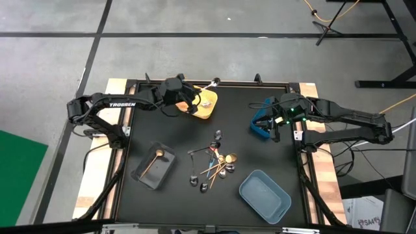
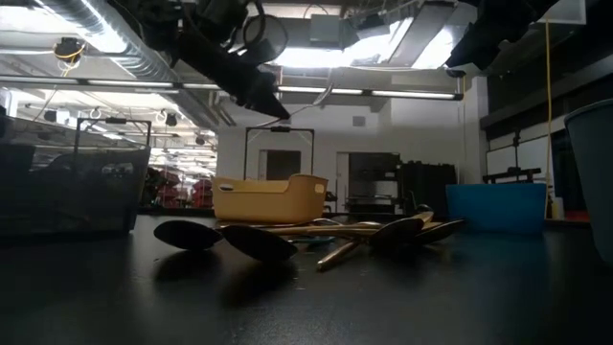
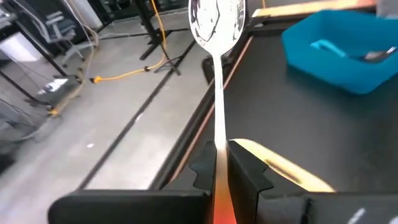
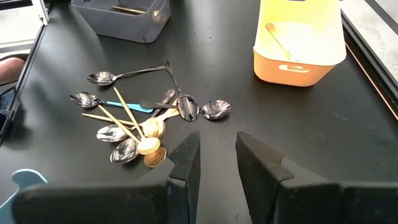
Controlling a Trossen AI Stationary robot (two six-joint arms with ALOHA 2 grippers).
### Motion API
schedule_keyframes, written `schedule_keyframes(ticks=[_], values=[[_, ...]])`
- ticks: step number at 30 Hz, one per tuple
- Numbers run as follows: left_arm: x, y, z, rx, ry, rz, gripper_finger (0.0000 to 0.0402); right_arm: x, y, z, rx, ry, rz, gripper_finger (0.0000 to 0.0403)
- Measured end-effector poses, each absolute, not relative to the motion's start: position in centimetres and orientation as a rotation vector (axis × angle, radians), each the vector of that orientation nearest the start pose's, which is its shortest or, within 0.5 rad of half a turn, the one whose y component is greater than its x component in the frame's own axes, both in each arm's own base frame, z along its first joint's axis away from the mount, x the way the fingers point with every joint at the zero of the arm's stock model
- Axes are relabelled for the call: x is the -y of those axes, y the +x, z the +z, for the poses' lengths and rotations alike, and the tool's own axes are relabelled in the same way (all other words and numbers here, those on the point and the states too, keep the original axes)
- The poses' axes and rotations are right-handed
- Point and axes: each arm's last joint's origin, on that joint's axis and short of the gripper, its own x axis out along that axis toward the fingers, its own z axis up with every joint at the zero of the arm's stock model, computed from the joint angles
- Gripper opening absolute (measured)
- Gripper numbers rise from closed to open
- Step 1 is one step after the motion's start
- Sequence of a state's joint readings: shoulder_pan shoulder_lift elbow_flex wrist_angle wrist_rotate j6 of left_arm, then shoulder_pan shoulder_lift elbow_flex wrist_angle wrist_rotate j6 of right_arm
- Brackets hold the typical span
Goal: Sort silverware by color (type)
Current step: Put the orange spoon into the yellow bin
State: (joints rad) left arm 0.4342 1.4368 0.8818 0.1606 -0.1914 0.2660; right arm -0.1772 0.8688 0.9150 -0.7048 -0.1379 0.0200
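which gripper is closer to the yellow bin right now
Left. The left gripper hangs right over the yellow bin, shut on an orange-handled spoon. The right gripper is open, off to the side by the blue bin.

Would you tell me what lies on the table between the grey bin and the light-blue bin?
The silverware pile lies between the grey bin and the light-blue bin, clearest in the high view.

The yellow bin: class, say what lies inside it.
Inside the yellow bin lies one orange-handled spoon on its floor. The left gripper, holding an orange-handled spoon over it, hides part of it from above.
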Motion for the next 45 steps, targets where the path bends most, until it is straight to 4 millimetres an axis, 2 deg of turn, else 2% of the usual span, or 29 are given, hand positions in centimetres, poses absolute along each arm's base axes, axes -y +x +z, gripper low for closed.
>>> schedule_keyframes(ticks=[5,10,17,23,33,45], values=[[-15.0,27.3,24.6,-0.551,0.269,0.580,0.0019,2.6,16.6,31.7,-0.650,0.120,-0.043,0.0092],[-15.8,26.3,23.7,-0.669,0.260,0.584,0.0019,2.6,16.6,31.7,-0.650,0.120,-0.044,0.0092],[-15.9,25.2,22.3,-0.830,0.205,0.529,0.0019,2.6,16.6,31.7,-0.650,0.120,-0.043,0.0092],[-15.8,25.2,22.1,-0.839,0.186,0.486,0.0019,2.6,17.1,31.5,-0.664,0.122,-0.043,0.0092],[-15.5,25.6,21.8,-0.824,0.171,0.431,0.0019,3.1,19.5,29.8,-0.746,0.135,-0.044,0.0092],[-16.2,27.0,18.0,-0.917,0.135,0.378,0.0020,3.6,22.8,29.0,-0.664,0.126,-0.032,0.0092]])
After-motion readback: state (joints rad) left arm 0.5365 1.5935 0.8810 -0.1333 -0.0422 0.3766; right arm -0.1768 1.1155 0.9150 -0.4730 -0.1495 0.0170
